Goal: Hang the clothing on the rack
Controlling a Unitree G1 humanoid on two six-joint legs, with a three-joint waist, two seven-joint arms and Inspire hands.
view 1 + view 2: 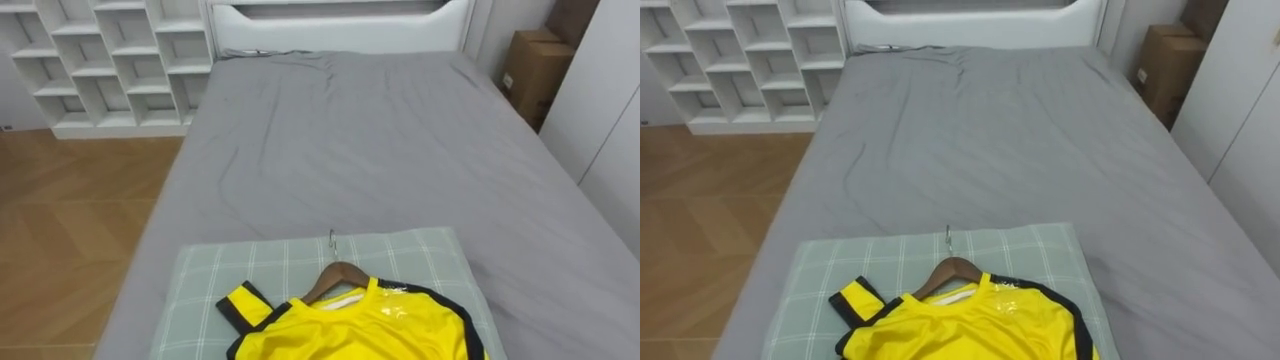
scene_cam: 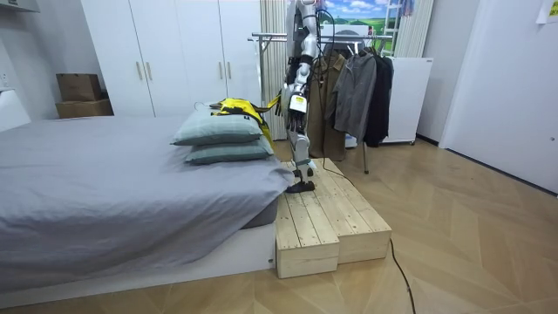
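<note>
Yellow shirt [image 1: 350, 330], on a wooden hanger [image 1: 338, 274], lies flat on the green checked pillow [image 1: 250, 270] on the bed [image 1: 350, 140]. Light, soft, probably slippery cloth, so best taken by the stiff hanger neck under the hook. Robot hand [image 2: 283, 98] near the pillows, too small to tell its state.

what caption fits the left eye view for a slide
Yellow shirt on a wooden hanger lies on a green checked pillow on the grey bed
</note>
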